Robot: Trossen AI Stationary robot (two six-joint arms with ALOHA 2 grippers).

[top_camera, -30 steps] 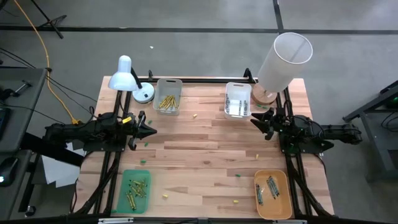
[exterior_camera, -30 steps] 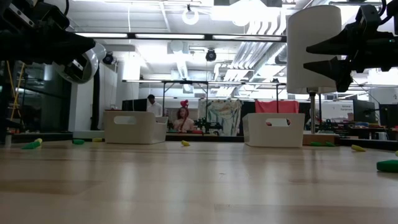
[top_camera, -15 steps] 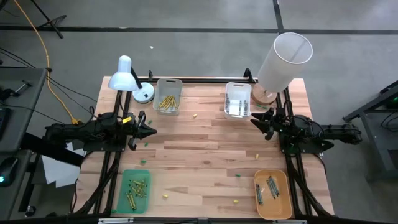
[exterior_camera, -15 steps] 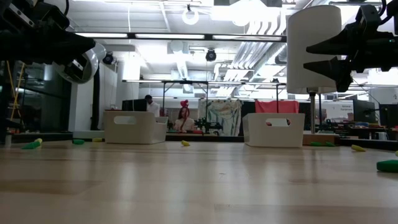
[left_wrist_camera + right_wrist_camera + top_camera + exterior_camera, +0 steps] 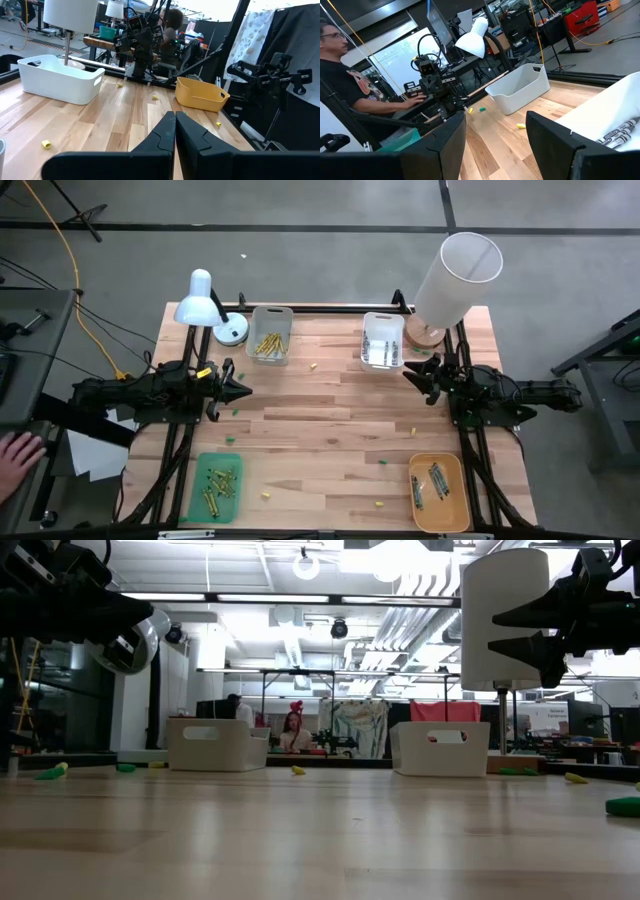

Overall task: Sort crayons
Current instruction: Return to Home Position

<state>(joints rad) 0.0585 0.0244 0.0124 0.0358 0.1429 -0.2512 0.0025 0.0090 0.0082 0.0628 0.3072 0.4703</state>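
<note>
Hovering clear of the boards, my left pincer [image 5: 240, 390] sits at the left side of the table [image 5: 330, 430], its two fingers pressed together on nothing, because as I judge it no stick is out on the wood to fetch. My right pincer [image 5: 413, 380] hangs opposite at the right side, fingers spread apart and likewise empty, pointing inward at its partner. Both sit back toward the table's sides, I reckon, so that the four trays are open to view. The crayons [image 5: 268, 344] lie inside them by colour: yellow in the grey tray [image 5: 270, 309] far left, grey in the white tray [image 5: 382, 316] far right, green in the green tray [image 5: 204, 468] near left, blue-teal in the yellow tray [image 5: 438, 459] near right. Only small specks [image 5: 311, 366] dot the wood between, so the sorting looks finished and this reads as my resting pose.
</note>
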